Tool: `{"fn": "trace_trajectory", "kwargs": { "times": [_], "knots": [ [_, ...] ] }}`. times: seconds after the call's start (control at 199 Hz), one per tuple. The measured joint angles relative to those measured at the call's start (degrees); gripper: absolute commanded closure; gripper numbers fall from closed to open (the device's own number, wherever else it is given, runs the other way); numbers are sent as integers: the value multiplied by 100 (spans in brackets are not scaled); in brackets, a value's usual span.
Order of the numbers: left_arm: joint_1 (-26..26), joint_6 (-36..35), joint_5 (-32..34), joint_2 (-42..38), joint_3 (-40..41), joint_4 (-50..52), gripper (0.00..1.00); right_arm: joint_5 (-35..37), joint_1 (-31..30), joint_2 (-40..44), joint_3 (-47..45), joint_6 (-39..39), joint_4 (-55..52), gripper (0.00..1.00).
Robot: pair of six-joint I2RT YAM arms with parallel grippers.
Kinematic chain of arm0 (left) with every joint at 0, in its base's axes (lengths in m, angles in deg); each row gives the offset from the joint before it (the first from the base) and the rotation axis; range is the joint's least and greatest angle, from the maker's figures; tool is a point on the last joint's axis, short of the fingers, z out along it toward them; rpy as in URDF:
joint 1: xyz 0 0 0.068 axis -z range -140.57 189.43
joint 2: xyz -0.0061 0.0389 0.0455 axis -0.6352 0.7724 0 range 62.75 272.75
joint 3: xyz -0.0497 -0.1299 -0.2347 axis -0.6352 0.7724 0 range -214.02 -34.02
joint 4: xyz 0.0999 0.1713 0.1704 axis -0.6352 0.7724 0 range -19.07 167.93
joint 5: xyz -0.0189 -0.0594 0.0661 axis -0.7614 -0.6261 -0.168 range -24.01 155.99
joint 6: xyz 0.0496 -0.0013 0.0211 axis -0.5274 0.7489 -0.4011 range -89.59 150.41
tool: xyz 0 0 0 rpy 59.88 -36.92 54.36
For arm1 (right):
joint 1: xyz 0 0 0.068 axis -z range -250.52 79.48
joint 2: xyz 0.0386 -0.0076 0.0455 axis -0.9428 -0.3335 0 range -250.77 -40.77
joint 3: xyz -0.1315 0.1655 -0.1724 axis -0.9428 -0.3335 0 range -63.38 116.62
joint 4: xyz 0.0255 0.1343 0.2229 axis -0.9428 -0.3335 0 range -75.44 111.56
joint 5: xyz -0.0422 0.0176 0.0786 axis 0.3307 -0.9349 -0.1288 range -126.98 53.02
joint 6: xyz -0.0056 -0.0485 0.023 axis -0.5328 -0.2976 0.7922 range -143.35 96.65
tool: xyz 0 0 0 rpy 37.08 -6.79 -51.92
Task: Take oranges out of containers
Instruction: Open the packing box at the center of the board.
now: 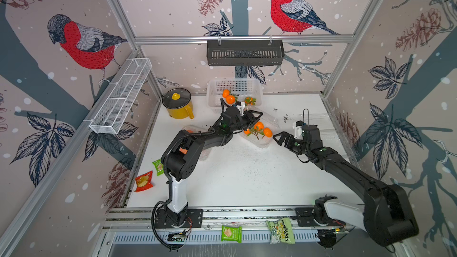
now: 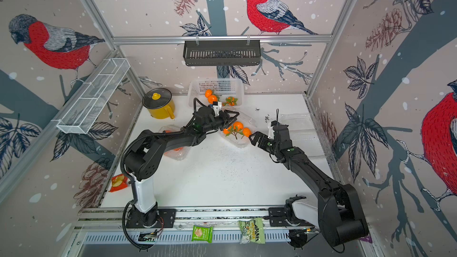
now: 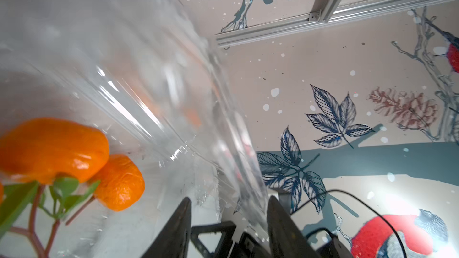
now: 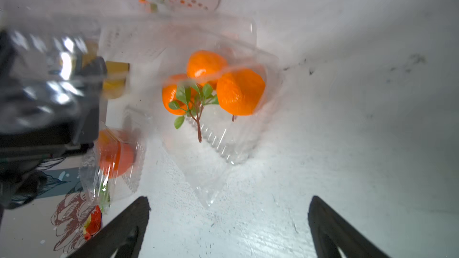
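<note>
Emptying the oranges (image 1: 259, 129) out of the open clear box (image 1: 256, 144) at mid-frame in both top views: three inside, bunched on one leafy twig (image 4: 198, 125). Propping the lid (image 1: 269, 119) up with the left hand (image 1: 257, 119), part-closed on the plastic edge. Hovering just right of the fruit with the right hand (image 1: 276, 140), spread wide and empty. Next, by the look of it: reach in, close on the nearest orange or the twig, lift clear without dragging the thin box. More fruit in the white basket (image 1: 247, 86) at upper centre; second box (image 2: 176, 153) under the left arm, seemingly shut.
</note>
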Motion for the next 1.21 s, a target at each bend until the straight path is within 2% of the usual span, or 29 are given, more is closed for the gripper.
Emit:
{"fn": "trace_trajectory", "kwargs": {
  "times": [0.171,0.287,0.367,0.523,0.694,0.779,0.855,0.95,1.066,1.166,1.207],
  "knots": [
    [-9,-264,-101,382,-608,627,51,50,-234,-81,-374,256,376,6],
    [-9,-369,-103,420,-699,857,51,122,-365,-636,-212,264,577,16],
    [-15,-400,-103,407,-702,901,51,306,-356,-940,-55,258,595,17],
    [-31,-426,-90,179,-566,1012,50,264,-271,-942,133,140,538,13],
    [-31,-511,-87,166,-573,1058,50,76,87,9,149,-57,133,1],
    [-31,-514,-87,273,-713,1069,50,111,352,284,142,-79,76,0],
    [-31,-514,-90,361,-817,1091,50,166,531,138,164,-114,70,5],
    [-31,-509,-94,404,-896,1150,50,170,719,-509,396,-203,-2,13],
    [-31,-509,-92,407,-966,1180,50,81,713,-1036,461,-221,79,22],
    [-37,-514,-92,404,-1003,1189,50,39,715,-1340,623,-240,188,34],
    [-39,-514,-92,400,-1014,1209,50,33,702,-1488,717,-249,256,36]
  ]
}}
